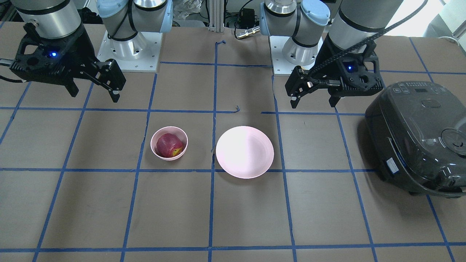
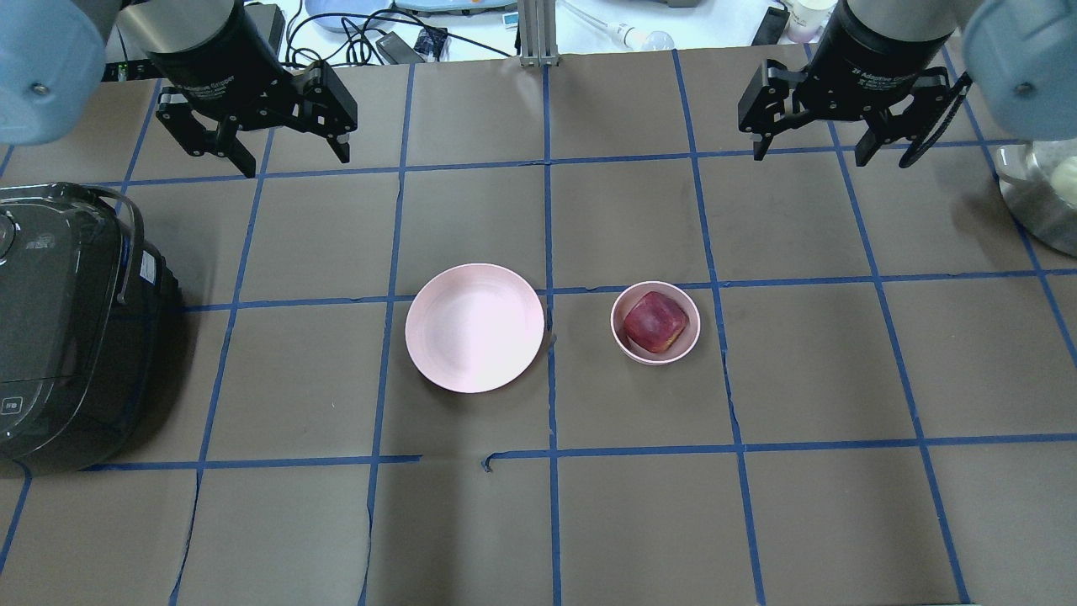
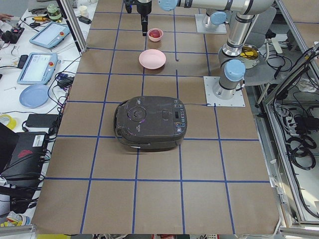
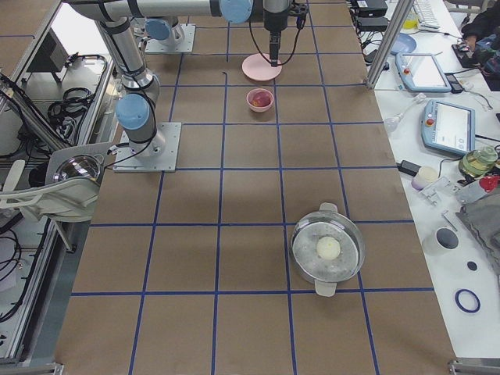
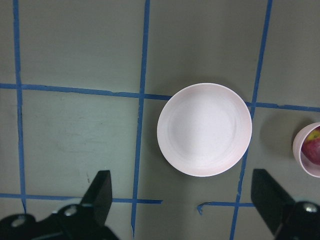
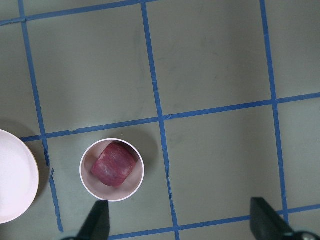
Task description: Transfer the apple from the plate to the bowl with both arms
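Sitting in the bowl, the apple lay below and inward of the right gripper; the plate lay likewise under the left gripper. Both hung spread, holding nothing. A careless descent could have clipped the bowl's rim and tipped it.

Left wrist view crops bowl and apple.

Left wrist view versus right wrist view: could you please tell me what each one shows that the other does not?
Only the left wrist view shows the whole plate, which is empty. Only the right wrist view shows the whole bowl, with the apple fully inside it. Both show the table with blue tape lines, a cut-off part of the other dish, and an open gripper at the bottom edge: the left gripper in one, the right gripper in the other.
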